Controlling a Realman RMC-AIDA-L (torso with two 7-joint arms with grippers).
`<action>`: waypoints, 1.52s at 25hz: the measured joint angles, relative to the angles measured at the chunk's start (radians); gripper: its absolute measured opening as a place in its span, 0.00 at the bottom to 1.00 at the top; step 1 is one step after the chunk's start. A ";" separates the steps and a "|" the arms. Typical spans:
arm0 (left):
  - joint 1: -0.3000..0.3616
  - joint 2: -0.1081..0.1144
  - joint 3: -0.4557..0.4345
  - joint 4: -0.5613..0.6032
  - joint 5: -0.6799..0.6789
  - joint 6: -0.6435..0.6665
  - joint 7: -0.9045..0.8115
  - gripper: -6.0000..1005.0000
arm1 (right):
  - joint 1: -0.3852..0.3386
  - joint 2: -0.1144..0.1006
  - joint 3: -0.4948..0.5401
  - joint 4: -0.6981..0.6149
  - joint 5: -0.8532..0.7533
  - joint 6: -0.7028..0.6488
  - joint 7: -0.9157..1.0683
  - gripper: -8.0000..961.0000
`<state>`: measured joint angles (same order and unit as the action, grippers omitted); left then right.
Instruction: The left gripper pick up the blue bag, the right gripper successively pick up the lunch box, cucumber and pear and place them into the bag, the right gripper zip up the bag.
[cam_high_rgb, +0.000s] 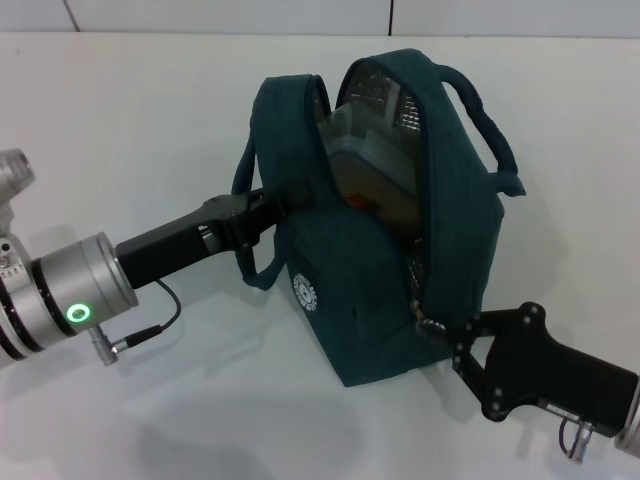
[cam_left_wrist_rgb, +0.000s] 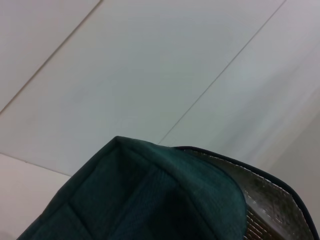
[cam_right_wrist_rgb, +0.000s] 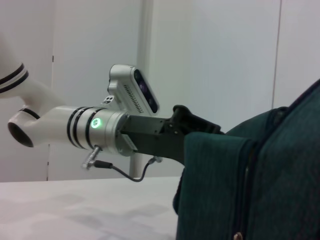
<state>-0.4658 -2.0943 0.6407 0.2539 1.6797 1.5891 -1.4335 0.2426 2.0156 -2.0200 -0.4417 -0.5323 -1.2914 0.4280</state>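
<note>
Head view, blue bag (cam_high_rgb: 370, 290) upright, mouth up, left tool (cam_high_rgb: 285, 205) seemingly gripping.

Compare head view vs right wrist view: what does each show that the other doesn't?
Head only: the right gripper at the zip pull low on the blue bag, and the lunch box inside the open top. Right wrist only: the lens face of the left arm's wrist camera. Both: the bag and the left gripper at its side panel.
</note>
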 joint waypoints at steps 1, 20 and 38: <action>-0.001 0.000 0.000 0.000 0.000 0.000 0.000 0.13 | 0.000 0.000 0.004 0.000 0.000 0.000 0.000 0.08; 0.007 -0.002 0.003 -0.016 0.001 0.017 -0.001 0.14 | 0.002 -0.002 0.098 0.080 0.000 -0.268 -0.016 0.02; 0.067 0.009 -0.006 0.018 -0.146 0.058 0.040 0.85 | 0.094 0.005 0.097 -0.009 0.008 -0.206 -0.009 0.02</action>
<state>-0.3989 -2.0853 0.6350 0.2719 1.5335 1.6470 -1.3939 0.3370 2.0202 -1.9232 -0.4505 -0.5247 -1.4976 0.4193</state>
